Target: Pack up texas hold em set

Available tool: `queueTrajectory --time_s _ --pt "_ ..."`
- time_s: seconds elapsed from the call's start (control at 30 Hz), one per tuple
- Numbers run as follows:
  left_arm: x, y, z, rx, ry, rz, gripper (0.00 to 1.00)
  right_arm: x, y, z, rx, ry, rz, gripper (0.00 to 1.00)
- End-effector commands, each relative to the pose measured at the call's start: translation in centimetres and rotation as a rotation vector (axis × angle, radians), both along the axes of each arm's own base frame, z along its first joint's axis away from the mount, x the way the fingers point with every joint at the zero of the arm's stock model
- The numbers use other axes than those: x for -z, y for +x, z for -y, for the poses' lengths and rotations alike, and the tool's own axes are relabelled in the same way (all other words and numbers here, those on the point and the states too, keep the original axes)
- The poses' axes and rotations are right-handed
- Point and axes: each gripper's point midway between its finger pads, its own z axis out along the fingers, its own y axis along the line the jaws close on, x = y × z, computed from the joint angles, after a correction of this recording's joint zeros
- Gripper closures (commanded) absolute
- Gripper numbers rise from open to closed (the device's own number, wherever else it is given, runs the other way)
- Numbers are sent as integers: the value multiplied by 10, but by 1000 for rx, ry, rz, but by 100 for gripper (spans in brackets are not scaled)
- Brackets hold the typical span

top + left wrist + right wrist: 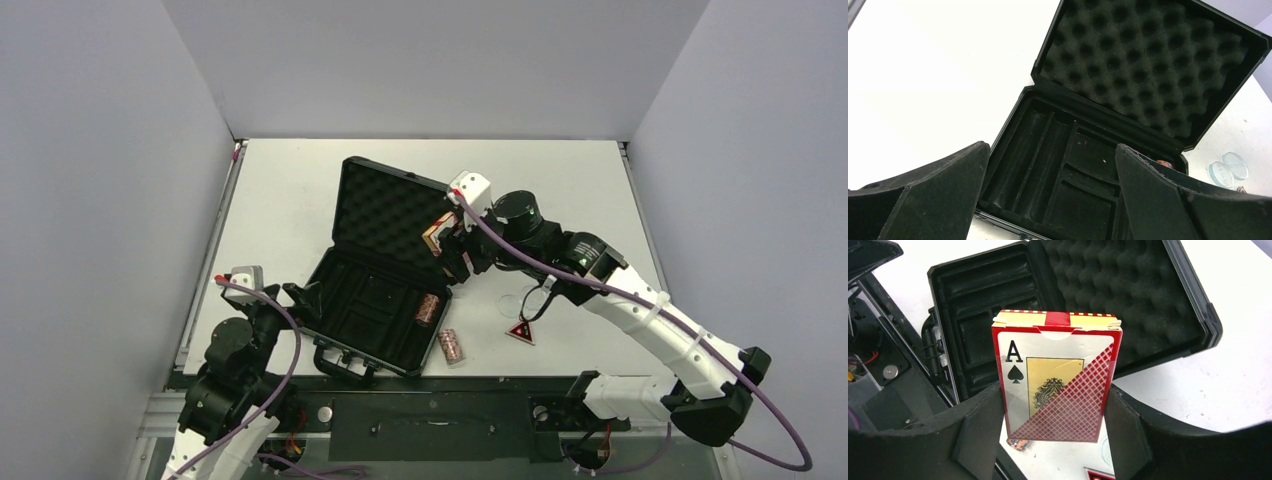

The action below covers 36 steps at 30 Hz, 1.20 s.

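The black case (370,300) lies open, its foam-lined lid (395,215) upright; it also shows in the left wrist view (1083,165) and the right wrist view (983,300). My right gripper (1053,425) is shut on the card box (1055,375), red-edged with an ace of spades, and holds it above the case's right side (437,237). One chip roll (429,308) lies in the case's right end; the other chip roll (451,346) lies on the table beside it. The red-black triangle (521,332) lies to the right. My left gripper (1053,200) is open at the case's left edge.
Two clear round discs (525,300) lie on the table near the triangle, also in the left wrist view (1228,167). The case's handle (345,365) faces the table's near edge. White table (290,200) runs left and behind the case, between grey walls.
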Motion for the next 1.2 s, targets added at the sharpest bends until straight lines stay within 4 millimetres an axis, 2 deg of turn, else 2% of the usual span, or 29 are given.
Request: queueTrajectory --time_s 0.0,0.13,0.23,0.27,0.3,0.33,0.37,0.4,0.43,0.47,0.53,0.67,0.7,0.73,0.9,1.17 --pt "-14 2 -4 -23 -10 60 4 -15 13 -21 -69 -20 103 100" --pt "-13 3 -3 -16 -6 54 4 -3 23 -42 -125 -50 109 100" --pt "-14 3 -2 -8 -7 56 4 13 26 -63 -206 -82 74 100" --pt "-14 3 -2 -8 -7 57 4 11 27 -69 -220 -80 74 100" --pt "-14 3 -1 -7 -7 59 4 24 28 -75 -245 -107 46 100" --pt "-14 3 -1 -2 -4 58 4 23 28 -81 -261 -109 47 100" --pt "-13 4 1 10 1 56 4 35 28 -86 -285 -139 26 100" --pt "-14 4 6 36 7 57 4 33 28 -92 -302 -143 33 100" --pt "-12 5 8 46 13 45 4 43 29 -96 -320 -172 23 100" --pt "-11 5 9 48 12 35 4 41 29 -102 -331 -175 33 100" --pt "-10 6 8 40 10 17 4 55 33 -112 -356 -209 26 100" --pt "-10 7 3 16 7 23 4 71 35 -127 -416 -258 19 100" --pt "-10 7 2 7 6 27 4 69 35 -131 -426 -258 25 100" --pt "-10 7 1 4 6 28 4 78 36 -133 -436 -280 14 100" --pt "-8 9 0 -3 8 14 4 94 39 -149 -465 -308 -1 100" --pt "-7 10 -4 -21 6 9 4 119 42 -167 -484 -326 -24 100"
